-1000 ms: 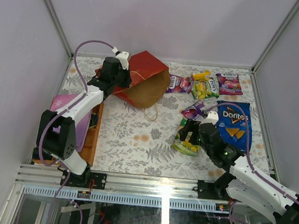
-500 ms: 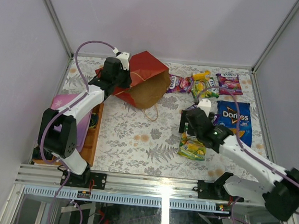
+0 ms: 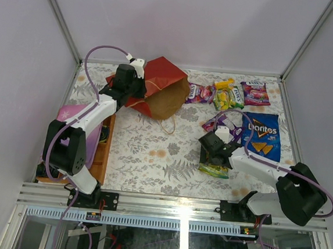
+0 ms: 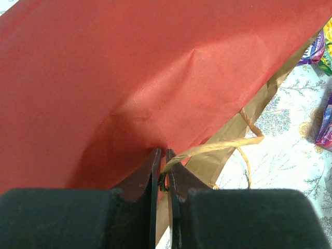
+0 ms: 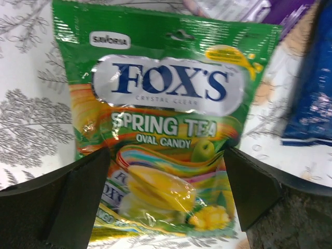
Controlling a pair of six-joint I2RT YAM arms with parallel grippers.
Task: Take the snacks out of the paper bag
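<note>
The red paper bag [image 3: 161, 86] lies on its side at the back left, its brown mouth facing right. My left gripper [image 3: 136, 88] is shut on its upper edge; in the left wrist view the left gripper [image 4: 162, 151] pinches the red paper bag [image 4: 129, 78] and a tan cord handle [image 4: 228, 146]. My right gripper [image 3: 213, 159] stands open over a green-yellow snack packet [image 3: 215, 169] lying on the table. In the right wrist view the right gripper [image 5: 166, 161] straddles that Fox's packet [image 5: 166, 93]. Other snacks lie out: purple [image 3: 199, 93], green-yellow [image 3: 227, 98], purple [image 3: 255, 92], purple [image 3: 215, 123], blue Doritos [image 3: 260, 134].
A wooden tray [image 3: 104, 154] at the left edge holds a flat pink-purple item with stars [image 3: 73, 119]. Enclosure walls close in the table at the back and both sides. The Doritos bag [image 5: 311, 104] lies just right of the right gripper.
My right gripper's jaws have spread wider, and the arm has swung and dropped back over the green-yellow packet, which now lies a little nearer on the table. The left arm has not moved.
</note>
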